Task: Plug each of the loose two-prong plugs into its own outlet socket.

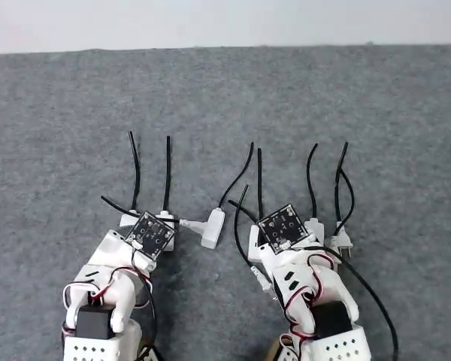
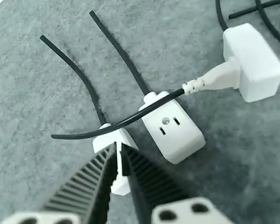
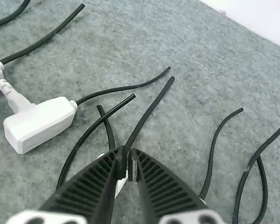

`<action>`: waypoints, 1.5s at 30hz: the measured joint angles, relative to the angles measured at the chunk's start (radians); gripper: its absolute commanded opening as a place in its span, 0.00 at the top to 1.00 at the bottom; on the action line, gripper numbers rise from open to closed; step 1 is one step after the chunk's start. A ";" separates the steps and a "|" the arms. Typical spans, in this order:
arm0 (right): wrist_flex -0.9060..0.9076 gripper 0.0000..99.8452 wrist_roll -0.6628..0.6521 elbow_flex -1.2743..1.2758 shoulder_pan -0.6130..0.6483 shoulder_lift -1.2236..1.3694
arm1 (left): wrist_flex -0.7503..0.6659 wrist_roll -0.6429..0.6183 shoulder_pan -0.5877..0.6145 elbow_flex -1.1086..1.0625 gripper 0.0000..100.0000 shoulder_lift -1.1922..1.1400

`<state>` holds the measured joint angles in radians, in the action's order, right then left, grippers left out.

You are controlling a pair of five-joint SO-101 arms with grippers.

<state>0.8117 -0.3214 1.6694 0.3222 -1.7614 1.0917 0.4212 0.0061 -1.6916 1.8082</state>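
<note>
My left gripper is shut and hovers just over a white outlet socket with a black cord. Beside it lies a second socket, face up and empty. Farther off, a third socket has a white plug pushed into it; the same pair shows in the right wrist view, socket and plug. My right gripper is shut above another socket. A loose white plug lies at the far right, and another loose plug lies beside the right arm.
Grey carpet covers the table. Several black cords fan out away from the arms and cross each other between them. One more socket sits by the right arm. Beyond the cord ends the carpet runs to a pale wall.
</note>
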 measured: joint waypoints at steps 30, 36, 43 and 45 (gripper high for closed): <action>0.000 0.98 0.000 0.000 0.000 0.000 | 0.000 0.002 0.003 0.000 0.99 0.000; 0.000 0.98 0.000 0.000 0.000 0.000 | -0.037 0.002 0.081 0.000 0.99 0.000; 0.000 0.98 0.000 0.000 0.000 0.000 | -0.040 0.002 0.089 0.000 0.95 0.000; 0.000 0.98 0.000 0.000 0.000 0.000 | -0.040 0.002 0.089 0.000 0.91 0.000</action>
<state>0.8117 -0.3214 1.6694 0.3222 -1.7614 1.0518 0.4227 0.0951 -1.6916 1.8082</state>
